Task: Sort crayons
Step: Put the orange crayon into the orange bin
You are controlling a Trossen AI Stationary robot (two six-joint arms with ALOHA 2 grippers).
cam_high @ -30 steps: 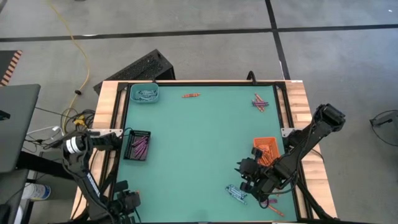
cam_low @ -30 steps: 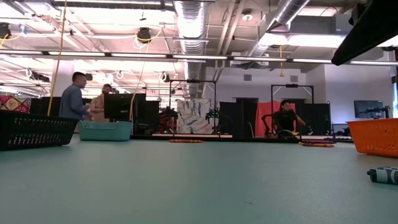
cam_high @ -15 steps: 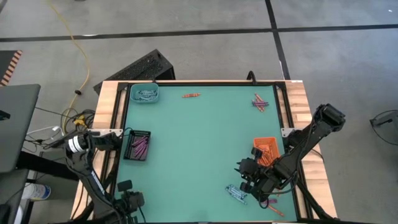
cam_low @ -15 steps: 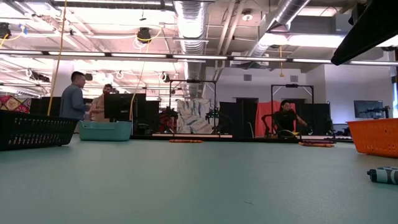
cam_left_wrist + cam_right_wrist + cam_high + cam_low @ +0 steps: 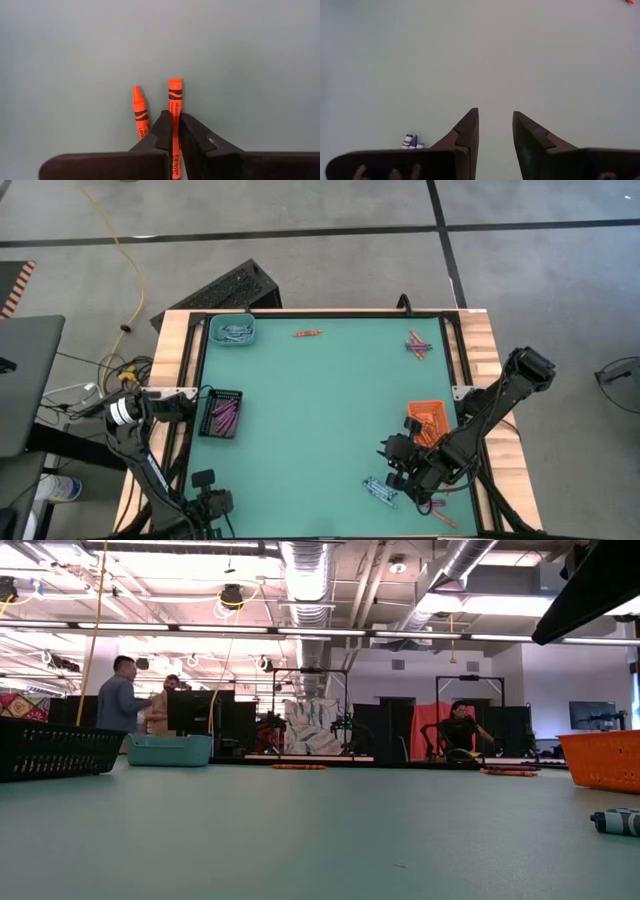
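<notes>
Left gripper [image 5: 172,131], near left corner of green table [image 5: 320,420]: clamped on an orange crayon [image 5: 174,107], second orange crayon [image 5: 139,111] lying just beside. Right gripper [image 5: 493,127], near right: parted, holding nothing, close to pale blue-grey crayons [image 5: 379,491]. Purple crayons in black tray [image 5: 221,416]; orange tray [image 5: 430,421] right; teal tray [image 5: 233,332] far left.

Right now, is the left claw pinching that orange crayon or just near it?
Touching. In the left wrist view the left gripper is shut, with both dark fingers pressed against the sides of one orange crayon. The second orange crayon lies free beside it.
</notes>
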